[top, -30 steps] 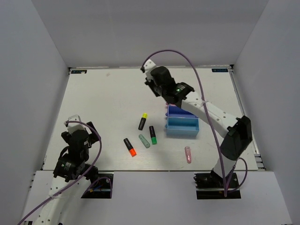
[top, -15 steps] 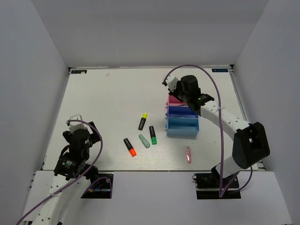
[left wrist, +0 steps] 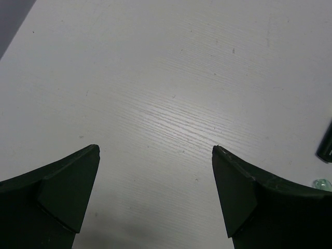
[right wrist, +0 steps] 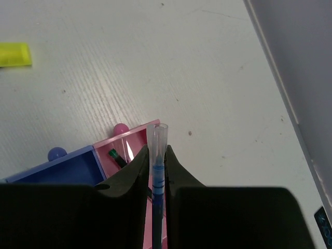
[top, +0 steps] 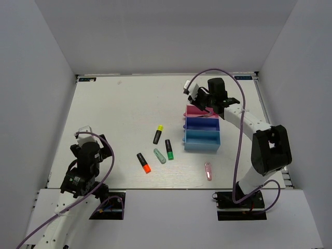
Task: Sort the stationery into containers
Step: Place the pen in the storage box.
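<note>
Right fingers (right wrist: 134,174), clamped on a thin pen (right wrist: 157,136), hover above the pink tray (right wrist: 129,139); lowering closer before release looks wise. Left fingers (left wrist: 62,187) gape.

A white wood-grain table (top: 119,114) stands enclosed by plain grey walls (top: 46,62).

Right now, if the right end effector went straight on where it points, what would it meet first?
Probably the pink tray: the pen in the right end effector aims at its far rim, though depth is unclear.
</note>
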Tool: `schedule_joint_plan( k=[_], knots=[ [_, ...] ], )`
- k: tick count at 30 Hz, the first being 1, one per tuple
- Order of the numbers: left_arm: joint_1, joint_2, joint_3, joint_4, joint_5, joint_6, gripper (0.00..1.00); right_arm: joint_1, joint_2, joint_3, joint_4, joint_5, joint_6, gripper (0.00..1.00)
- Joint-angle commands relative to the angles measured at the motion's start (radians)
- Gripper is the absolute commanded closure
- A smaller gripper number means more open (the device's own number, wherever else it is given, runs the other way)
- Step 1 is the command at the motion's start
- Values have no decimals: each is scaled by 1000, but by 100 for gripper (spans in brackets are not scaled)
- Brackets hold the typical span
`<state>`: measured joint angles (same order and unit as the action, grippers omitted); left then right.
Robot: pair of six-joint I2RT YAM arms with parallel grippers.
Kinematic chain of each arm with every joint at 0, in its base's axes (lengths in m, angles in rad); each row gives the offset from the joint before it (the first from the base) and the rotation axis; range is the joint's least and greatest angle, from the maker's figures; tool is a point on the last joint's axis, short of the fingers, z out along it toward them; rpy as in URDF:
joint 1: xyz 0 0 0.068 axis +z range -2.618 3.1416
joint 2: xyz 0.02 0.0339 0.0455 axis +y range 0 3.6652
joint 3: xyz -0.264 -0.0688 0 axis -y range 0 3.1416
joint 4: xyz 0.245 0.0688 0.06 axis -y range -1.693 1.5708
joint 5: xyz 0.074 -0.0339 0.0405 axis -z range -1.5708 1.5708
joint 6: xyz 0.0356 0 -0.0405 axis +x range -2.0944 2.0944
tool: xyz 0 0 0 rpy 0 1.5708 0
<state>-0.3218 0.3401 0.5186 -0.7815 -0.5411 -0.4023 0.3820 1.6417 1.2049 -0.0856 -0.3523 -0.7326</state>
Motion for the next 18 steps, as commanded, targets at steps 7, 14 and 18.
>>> schedule_joint_plan(
  k=[7,14,18],
  knots=[
    [6,23,0,7,7,10,0,-77,58,39,37,-195,-63,100],
    [7,39,-21,59,164,72,0,-112,66,-5,72,-212,-39,51],
    [6,114,-22,145,423,128,30,-124,32,-31,107,-221,-22,10]
  ],
)
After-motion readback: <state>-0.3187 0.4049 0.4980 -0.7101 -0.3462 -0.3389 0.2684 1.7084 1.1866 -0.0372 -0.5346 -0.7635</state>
